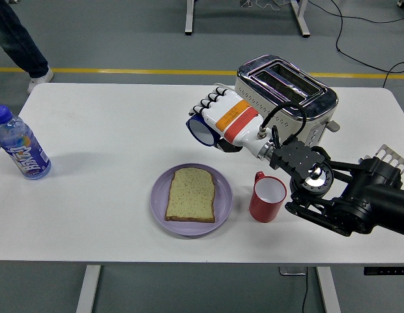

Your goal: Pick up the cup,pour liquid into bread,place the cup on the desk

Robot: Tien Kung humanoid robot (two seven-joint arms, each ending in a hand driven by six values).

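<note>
My right hand (218, 120) is shut on a blue cup (201, 131), held tilted on its side above the table with its mouth facing left and down. It hangs up and to the right of the slice of bread (190, 194), which lies flat on a purple plate (223, 203) near the table's front. A red mug (267, 198) stands upright just right of the plate, below my forearm. No liquid is visible leaving the cup. My left arm does not show.
A silver toaster (287, 94) stands behind my right hand at the back right. A water bottle (21, 151) with a blue cap stands at the far left edge. A person's leg (19, 45) shows on the floor at the top left.
</note>
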